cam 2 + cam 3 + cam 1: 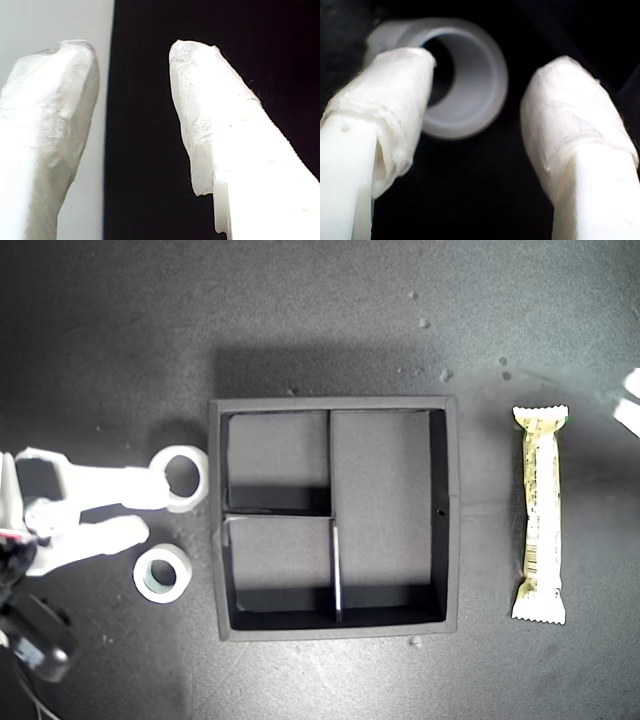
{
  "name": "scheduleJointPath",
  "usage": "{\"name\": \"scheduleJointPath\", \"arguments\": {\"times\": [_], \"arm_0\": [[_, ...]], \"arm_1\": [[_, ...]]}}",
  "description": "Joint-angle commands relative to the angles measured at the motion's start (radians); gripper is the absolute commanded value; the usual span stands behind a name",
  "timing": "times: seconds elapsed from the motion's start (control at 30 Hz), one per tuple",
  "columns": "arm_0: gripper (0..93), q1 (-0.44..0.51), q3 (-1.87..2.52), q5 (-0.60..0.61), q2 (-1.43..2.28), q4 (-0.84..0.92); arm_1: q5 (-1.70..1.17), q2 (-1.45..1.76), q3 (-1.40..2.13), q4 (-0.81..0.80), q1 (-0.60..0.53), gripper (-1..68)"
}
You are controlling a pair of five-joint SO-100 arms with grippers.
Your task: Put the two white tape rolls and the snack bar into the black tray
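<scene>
**Inspector:** While the exterior view is up, report on my second pincer (148, 512).

**Assistant:** It reaches in from the exterior view's left over the dark matte worktop (330, 310). Its two white-wrapped fingers (395, 95) stand well apart and grip nothing. One fingertip overlaps the rim of the all-white ring-shaped tape roll with the wide hole (182, 478); the other finger (115, 533) ends near the second white tape roll with the pale greenish core (162, 574). In the second wrist view the all-white roll (465, 80) sits just behind one fingertip, not between the two.

**Inspector:** Location of both rolls?

**Assistant:** Both lie flat on the worktop outside the square matte black tray with raised walls (448, 510), off its wall toward the exterior view's left. The all-white one lies just beside that wall; the greenish-core one is set a little farther off.

**Inspector:** And the bar?

**Assistant:** The long narrow snack bar in a cream and yellow-green wrapper with crimped ends (540, 514) lies on the worktop off the tray's opposite side, parallel to its wall and apart from it.

**Inspector:** My first pincer (135, 125)?

**Assistant:** Seen mainly in its wrist view: jaws apart, nothing between them, dark surface beneath.
</scene>
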Motion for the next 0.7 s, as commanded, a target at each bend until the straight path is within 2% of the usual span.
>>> {"name": "scheduleJointPath", "arguments": {"times": [0.0,0.1,0.2,0.3,0.43,0.67], "arm_0": [[13.7,-0.015,-0.202,0.017,-0.241,0.080],[13.7,-0.023,-0.227,0.018,-0.347,0.086],[13.9,-0.014,-0.245,0.017,-0.465,0.083],[14.4,-0.009,-0.272,0.018,-0.574,0.072],[14.4,-0.012,-0.299,0.026,-0.658,0.071],[14.5,-0.020,-0.299,0.035,-0.718,0.020]], "arm_1": [[-0.126,-0.195,-0.238,0.087,-0.098,15.4],[-0.225,-0.603,-0.578,0.270,-0.202,20.9],[-0.284,-0.996,-0.908,0.515,-0.267,22.8],[-0.311,-1.266,-1.085,0.672,-0.308,23.8],[-0.308,-1.414,-1.111,0.739,-0.333,25.2],[-0.290,-1.431,-1.003,0.746,-0.362,24.6]]}}
